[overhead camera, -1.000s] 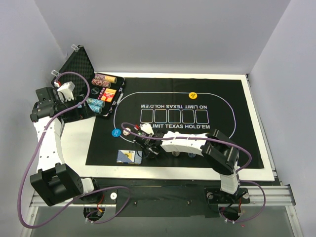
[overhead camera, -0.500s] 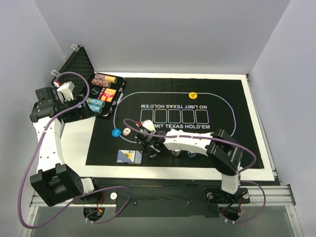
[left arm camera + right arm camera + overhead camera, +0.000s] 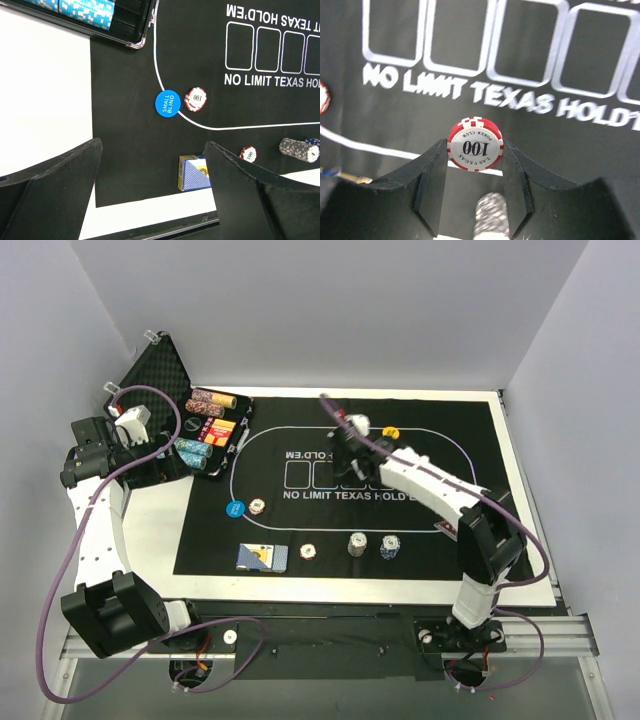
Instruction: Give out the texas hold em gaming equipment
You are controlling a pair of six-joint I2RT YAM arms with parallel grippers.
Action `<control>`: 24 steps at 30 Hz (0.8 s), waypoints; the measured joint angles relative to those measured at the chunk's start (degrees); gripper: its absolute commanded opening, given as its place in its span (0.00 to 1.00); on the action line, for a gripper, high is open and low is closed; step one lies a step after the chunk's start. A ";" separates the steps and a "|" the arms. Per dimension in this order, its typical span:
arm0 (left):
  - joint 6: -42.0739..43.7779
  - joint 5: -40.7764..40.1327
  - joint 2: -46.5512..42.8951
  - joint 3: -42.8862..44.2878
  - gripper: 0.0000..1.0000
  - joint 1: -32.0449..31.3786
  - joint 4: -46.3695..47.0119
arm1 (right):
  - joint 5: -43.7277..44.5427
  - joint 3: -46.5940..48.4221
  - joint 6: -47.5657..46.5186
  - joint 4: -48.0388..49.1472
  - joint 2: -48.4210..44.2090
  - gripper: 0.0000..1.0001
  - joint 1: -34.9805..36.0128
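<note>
Above the centre of the felt mat (image 3: 480, 440), the right hand (image 3: 474, 150) pinches a red 100 chip (image 3: 475, 145) by its rim, probably for carrying to another seat. The left hand (image 3: 152, 145) hangs beside the case (image 3: 152, 365), jaws apart, holding nothing.

Black felt mat (image 3: 495, 430), printed in white with an oval, five boxes and "NO LIMIT TEXAS HOLD'EM", lying flat on a white table (image 3: 150, 535). Black foam-lined case (image 3: 158, 370), open with lid raised, at the mat's far left corner.
</note>
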 measured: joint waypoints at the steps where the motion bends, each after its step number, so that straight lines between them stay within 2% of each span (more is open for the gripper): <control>1: 0.04 -0.02 0.00 0.00 0.95 0.00 0.00 | -0.09 0.55 -0.28 -0.24 0.02 0.22 -2.84; 7: 0.33 -0.02 0.35 0.00 0.95 0.04 0.00 | -0.87 5.97 -0.94 -1.75 1.60 0.22 -18.36; 12: 0.61 0.00 1.77 0.00 0.95 0.11 0.09 | -1.22 13.97 -1.77 -1.97 9.11 0.22 -28.46; 16: 0.83 0.31 3.56 0.00 0.95 0.24 0.26 | -2.03 21.62 -1.95 -2.75 18.08 0.22 -32.85; 24: 1.38 0.90 6.58 0.02 0.95 0.28 0.37 | -3.45 33.97 -2.01 -5.51 32.30 0.23 -35.34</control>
